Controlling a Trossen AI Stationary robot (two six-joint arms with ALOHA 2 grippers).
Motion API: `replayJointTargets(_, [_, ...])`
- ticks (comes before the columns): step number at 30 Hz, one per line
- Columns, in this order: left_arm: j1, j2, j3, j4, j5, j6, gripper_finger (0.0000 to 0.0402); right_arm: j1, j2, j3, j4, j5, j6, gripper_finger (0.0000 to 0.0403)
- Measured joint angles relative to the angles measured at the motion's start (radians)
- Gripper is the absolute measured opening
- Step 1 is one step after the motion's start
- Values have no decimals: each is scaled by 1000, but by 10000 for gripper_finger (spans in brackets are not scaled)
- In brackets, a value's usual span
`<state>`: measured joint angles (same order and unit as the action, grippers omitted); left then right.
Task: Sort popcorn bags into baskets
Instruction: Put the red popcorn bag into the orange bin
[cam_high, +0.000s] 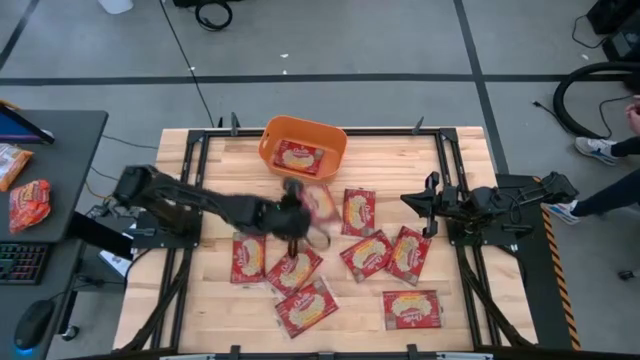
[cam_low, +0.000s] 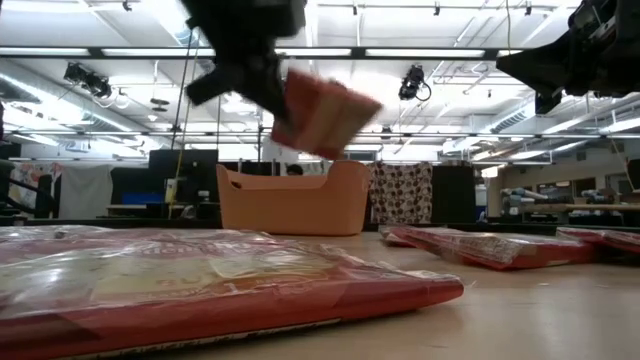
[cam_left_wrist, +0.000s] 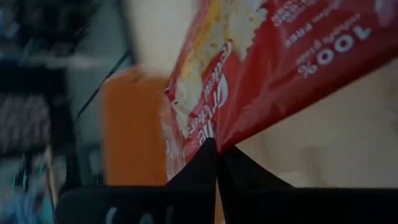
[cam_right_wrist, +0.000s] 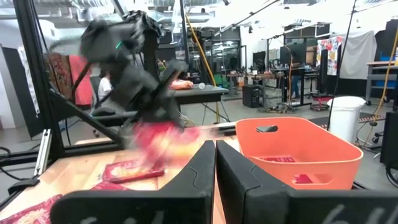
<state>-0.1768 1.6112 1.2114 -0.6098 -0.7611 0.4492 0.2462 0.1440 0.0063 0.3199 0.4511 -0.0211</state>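
Observation:
My left gripper (cam_high: 296, 222) is over the table's middle, shut on one red popcorn bag (cam_high: 320, 203) with a cream-yellow label. In the low view this bag (cam_low: 325, 112) is in the air, higher than the orange basket (cam_low: 293, 198). The basket (cam_high: 272, 138) stands at the table's far edge, and one bag (cam_high: 298, 157) lies flat inside it. Several more bags lie flat on the wood, among them one (cam_high: 247, 257) on the left and one (cam_high: 411, 309) near the front. My right gripper (cam_high: 430, 205) waits, shut, at the table's right side. My left gripper (cam_left_wrist: 217, 158) pinches the popcorn bag by an edge (cam_left_wrist: 214, 134) between its two fingertips. It comes from above on a slant. The bag (cam_low: 325, 112) is lifted clear of the table and sticks out tilted beside the fingers.
Loose bags (cam_high: 365, 254) crowd the table's middle and near part. Bare wood (cam_high: 470, 260) shows on the far right. A dark side desk (cam_high: 60, 160) on the left carries an orange-red snack packet (cam_high: 30, 203). A person's shoes (cam_high: 598, 150) show at the far right.

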Motion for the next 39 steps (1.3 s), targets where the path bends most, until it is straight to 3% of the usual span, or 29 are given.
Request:
replayJointTargets(3, [90,-54,0,12,-44,-53,5,0,0,0,0,0,0,20])
replayJointTargets(8, [291,-63,-3,41,3,-127,4,0,0,0,0,0,0,20])
replayJointTargets(13, [460,13,-8,97,77,-154,9,0,0,0,1,0,0,20])
replayJointTargets(18, [524,108,1,138,85,-155,15,0,0,0,0,0,0,20])
replayJointTargets(24, [516,159,75,64,103,-202,77,0,0,0,0,0,0,20])
replayJointTargets(29, [431,154,148,-34,225,-199,134,0,0,0,0,0,0,20])
replayJointTargets(39, [224,153,158,-36,234,-116,150,0,0,0,0,0,0,20])
